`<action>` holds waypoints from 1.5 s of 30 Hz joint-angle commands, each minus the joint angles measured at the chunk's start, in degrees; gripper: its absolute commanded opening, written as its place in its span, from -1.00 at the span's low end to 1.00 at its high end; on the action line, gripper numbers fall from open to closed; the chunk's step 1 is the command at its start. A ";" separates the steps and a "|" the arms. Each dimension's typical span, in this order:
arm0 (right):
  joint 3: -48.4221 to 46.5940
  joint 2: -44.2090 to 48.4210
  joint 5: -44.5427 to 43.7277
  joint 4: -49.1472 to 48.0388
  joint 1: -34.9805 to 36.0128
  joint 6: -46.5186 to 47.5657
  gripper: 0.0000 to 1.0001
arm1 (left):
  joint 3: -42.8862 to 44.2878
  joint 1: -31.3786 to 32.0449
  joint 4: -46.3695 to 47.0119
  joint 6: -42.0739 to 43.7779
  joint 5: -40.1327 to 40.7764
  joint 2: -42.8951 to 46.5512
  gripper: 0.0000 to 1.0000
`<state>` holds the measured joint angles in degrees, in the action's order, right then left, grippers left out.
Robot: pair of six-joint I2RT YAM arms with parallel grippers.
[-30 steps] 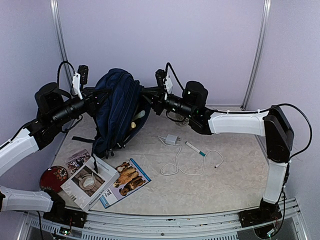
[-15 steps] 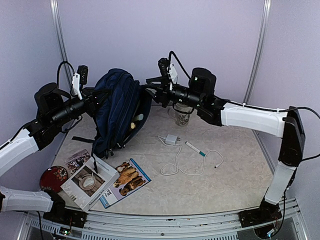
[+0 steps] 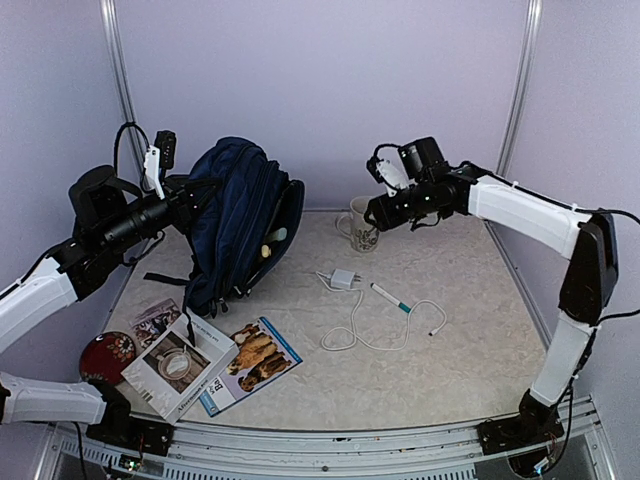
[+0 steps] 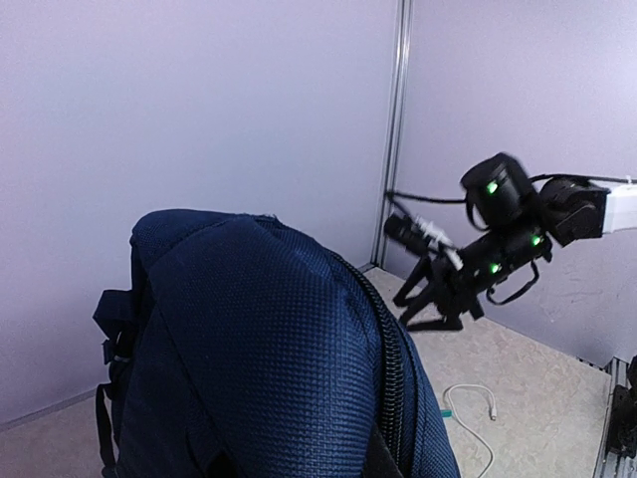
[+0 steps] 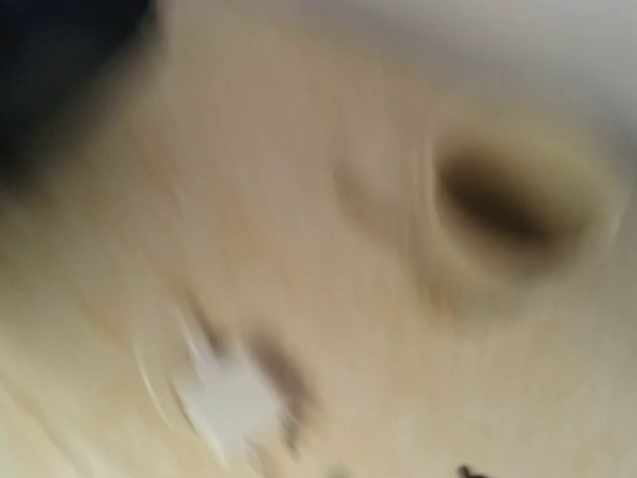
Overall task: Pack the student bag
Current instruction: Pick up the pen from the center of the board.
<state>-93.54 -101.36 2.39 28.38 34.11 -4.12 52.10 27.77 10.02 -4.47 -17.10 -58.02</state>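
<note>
From the top external view, the student bag (image 3: 235, 225) stands upright at the back left of the table (image 3: 470, 340), its main opening gaping toward the right and showing a pale item inside. The left claw (image 3: 193, 195) is pressed together on the bag's upper left edge, pinching the fabric. To the right of the bag, near it, stands a patterned mug (image 3: 358, 225), and the right claw (image 3: 373, 213) hangs just above and beside the mug, holding nothing. In front of the bag on its right lie a white charger (image 3: 343, 279) with a looping cable (image 3: 372, 343) and a pen (image 3: 390, 297); directly in front of the bag lie booklets (image 3: 255, 362) and a red disc (image 3: 107, 352). In the left wrist view, the bag's (image 4: 259, 349) navy weave and zip fill the foreground, and beyond it the right claw (image 4: 433, 304) shows its fingers spread apart over the table. The right wrist view is badly blurred: a dark corner of the bag (image 5: 60, 60), the mug's (image 5: 518, 199) dark mouth and a white blob that may be the charger.
</note>
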 commanded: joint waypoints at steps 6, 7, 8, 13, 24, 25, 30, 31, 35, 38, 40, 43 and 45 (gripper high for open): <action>-3.12 -15.52 -5.90 23.79 -0.65 -0.30 0.69 | 0.29 -0.84 3.46 0.68 1.72 0.34 -1.00; -3.19 -16.48 -5.82 24.01 -0.77 0.11 0.64 | 0.35 -0.85 3.43 0.63 1.66 0.33 -1.00; -3.29 -17.33 -5.28 24.11 -0.86 0.56 0.56 | 0.32 -0.81 3.38 0.62 1.34 0.24 -1.00; -4.11 -20.85 -3.66 25.45 -0.97 1.59 0.16 | 0.29 -0.83 3.41 0.72 1.70 0.39 -1.00; -4.73 -25.88 -5.73 26.08 -1.15 2.49 -0.28 | 0.38 -0.81 3.33 0.67 1.05 0.35 -1.00; -4.83 -26.16 -5.91 26.19 -1.15 2.60 -0.35 | 0.29 -0.86 3.40 0.71 1.32 0.44 -1.00; -5.07 -26.97 -5.92 26.55 -1.17 2.40 -0.73 | 0.37 -0.87 3.22 0.75 1.18 0.27 -1.00; -5.20 -26.98 -5.91 26.70 -1.15 2.43 -0.80 | 0.37 -0.84 3.30 0.77 1.13 0.35 -1.00; -5.51 -25.94 -7.33 26.99 -1.19 2.21 -0.95 | 0.29 -0.87 3.19 0.95 1.76 0.16 -1.00; -5.64 -24.25 -7.89 26.49 -1.15 2.33 -1.00 | 0.37 -0.82 3.25 0.91 1.21 0.18 -1.00; -5.92 -23.03 -7.94 26.32 -1.15 2.36 -1.00 | 0.25 -0.86 3.29 0.95 1.55 0.27 -1.00; -5.96 -20.52 -7.14 25.06 -1.16 2.41 -1.00 | 0.32 -0.85 3.13 1.12 1.79 0.23 -1.00; -5.88 -18.47 -6.61 23.63 -1.15 2.76 -1.00 | 0.36 -0.86 3.23 0.96 1.47 0.26 -1.00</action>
<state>-98.39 -125.71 -4.23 54.11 33.23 -1.56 52.10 27.77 10.02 -4.45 -17.32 -58.13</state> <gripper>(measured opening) 0.067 0.090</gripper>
